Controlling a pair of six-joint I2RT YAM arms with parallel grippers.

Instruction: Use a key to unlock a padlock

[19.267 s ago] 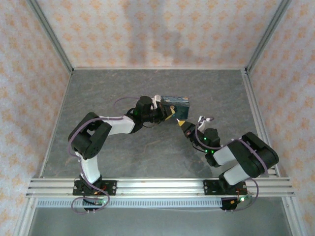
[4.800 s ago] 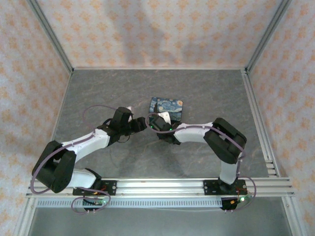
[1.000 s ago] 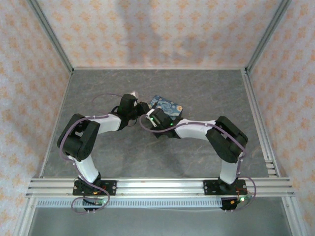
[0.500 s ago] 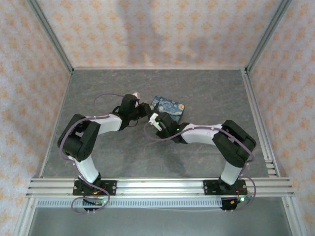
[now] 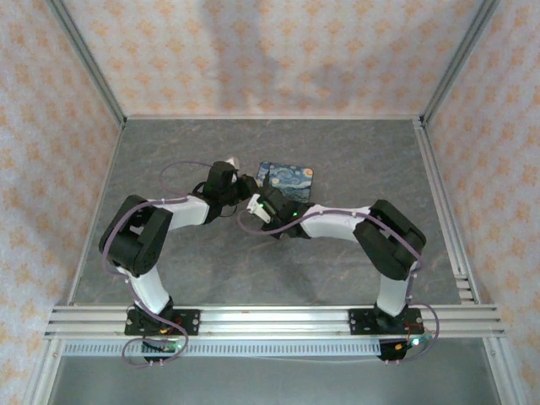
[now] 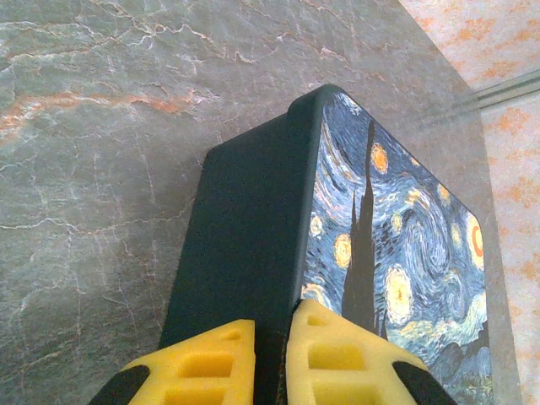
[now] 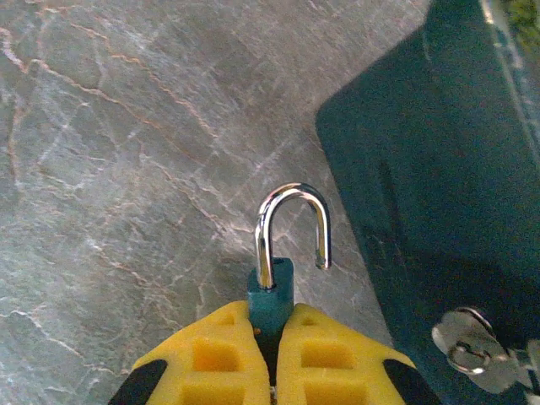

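Note:
The padlock (image 7: 272, 291) has a small teal body and a chrome shackle (image 7: 291, 224) that stands open, one end free. My right gripper (image 7: 272, 314) is shut on its body just above the table, left of the tin (image 7: 447, 169). The tin's metal latch shows at the lower right of the right wrist view. My left gripper (image 6: 272, 316) has its yellow fingers (image 6: 202, 354) nearly together at the near edge of the starry-night tin (image 6: 396, 245), pinching it. From above, both grippers, left (image 5: 247, 187) and right (image 5: 256, 205), meet at the tin's left end (image 5: 291, 177).
The grey marbled table (image 5: 194, 261) has metal rails at its sides and papered walls behind. The right arm's forearm (image 5: 337, 224) stretches leftward across the middle of the table.
The tin has turned from skewed to nearly square with the table. The right gripper swung out and came back beside it. The left jaws opened a little.

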